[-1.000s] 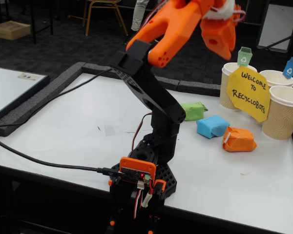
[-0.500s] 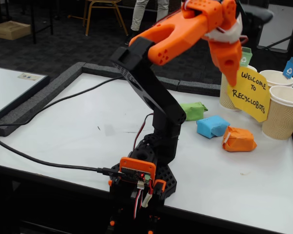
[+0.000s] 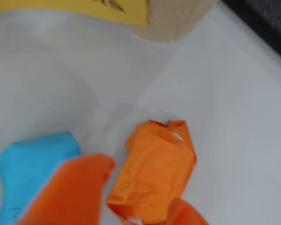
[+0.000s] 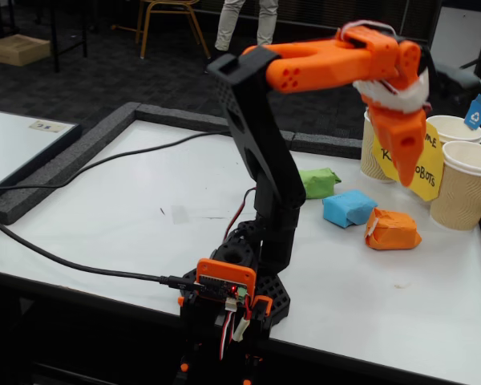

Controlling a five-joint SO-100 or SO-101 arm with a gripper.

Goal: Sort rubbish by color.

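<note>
Rubbish for sorting consists of three crumpled lumps lying on the white worktop [image 4: 104,216]: the green lump [image 4: 318,181] farthest back, the blue lump [image 4: 349,208] in the middle, and the orange lump [image 4: 392,228] nearest the right edge in the fixed view. All three sit apart from one another in a diagonal row, just in front of the ribbed paper cups [image 4: 465,186] and the yellow sign [image 4: 421,164]. The pincer [image 4: 405,172] hangs above the worktop with its tip pointing down, over the area of the orange lump [image 3: 154,171] and not in contact with it. In the wrist view the orange lump lies between the two blurred fingertips at the bottom edge, its long axis running roughly up the frame and tilted slightly to the right; the blue lump [image 3: 35,164] lies just beside it on the left, partly behind one finger. The pincer holds nothing; its fingers appear spread wide enough to straddle the lump, though blur prevents an exact reading. The coming move is judged to be a straight descent. Clear worktop is available to the right and front; the cup base [image 3: 175,21] and sign edge [image 3: 89,8] stand close behind, limiting forward travel.
</note>
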